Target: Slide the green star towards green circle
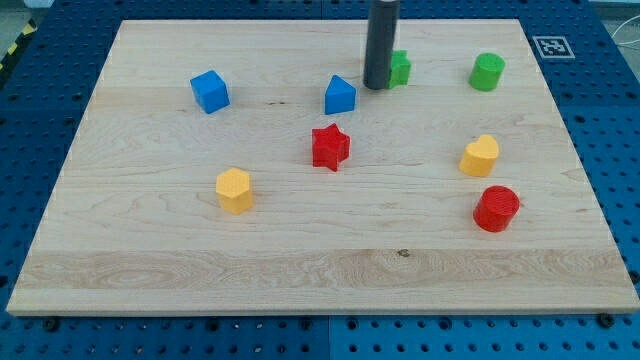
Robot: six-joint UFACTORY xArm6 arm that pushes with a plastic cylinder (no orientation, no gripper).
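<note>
No brand name and no readable word shows anywhere; the only printed mark is a small black-and-white square tag (pixel 552 46) at the board's far right corner, and its pattern is too small to read. The wooden board (pixel 300 250) is pale, with a fine grain and one dark knot near the view's bottom. It lies on a blue plate (pixel 620 150) with rows of holes, and a yellow-and-black striped strip (pixel 18 45) shows at the view's top left.

I have no fingers to spread or press together — only a dark rod, and my tip (pixel 377 87) stands at the left edge of the green star (pixel 399 68), touching it or nearly so; the rod hides part of that block. The green star is near the view's top, and the green circle (pixel 488 72) is to its right, apart from it.

A blue pentagon-like block (pixel 340 96) is just left of my tip, and a blue cube (pixel 210 91) stands further left. The red star (pixel 330 147) is near the middle, a yellow hexagon (pixel 234 190) is lower left, and a yellow block (pixel 480 155) and a red circle (pixel 496 208) stand at the right.
</note>
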